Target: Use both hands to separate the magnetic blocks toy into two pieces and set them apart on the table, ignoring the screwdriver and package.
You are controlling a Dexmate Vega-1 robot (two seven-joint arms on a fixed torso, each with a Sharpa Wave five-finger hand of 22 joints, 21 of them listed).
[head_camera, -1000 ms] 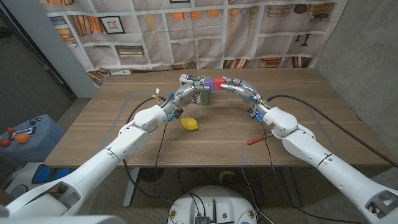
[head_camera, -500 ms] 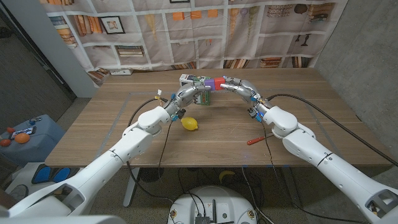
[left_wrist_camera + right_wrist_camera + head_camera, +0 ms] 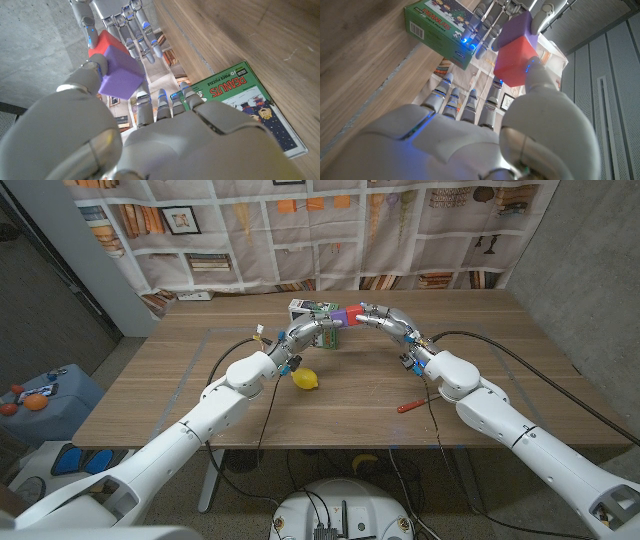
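The worktop (image 3: pixel 200 380) is a wooden slab with long plank seams and a faint rectangular outline marked on it, its grain running lengthwise. Behind its far edge hangs a printed backdrop (image 3: pixel 330 230) showing bookshelves, framed pictures and vases; a grey concrete wall (image 3: pixel 590 270) stands to the robot's right, a dark grey panel to its left. On the floor at the robot's left sits a blue box (image 3: pixel 45 395) with small orange objects on top.

Both arms reach to the far middle of the worktop, where the magnetic blocks toy (image 3: pixel 346 315) is held up between the 2 hands, above the wood. It is a purple cube joined to a red cube, the 2 pieces still touching face to face. The left hand (image 3: pixel 318 330) grasps the purple end, thumb on one face and fingers (image 3: pixel 161 102) on the other side. The right hand (image 3: pixel 378 317) grasps the red end, thumb pressed on the red face and fingers (image 3: pixel 451 97) reaching past it.

Just beside the hands, standing upright near the far edge, is a green package (image 3: pixel 312 311) with cartoon print on its front. A yellow lemon (image 3: pixel 305 379) rests nearer the robot, on the left arm's side. A red-handled screwdriver (image 3: pixel 412 406) lies on the right arm's side, well apart from the toy. Black cables (image 3: pixel 500 350) trail across the wood from both wrists.
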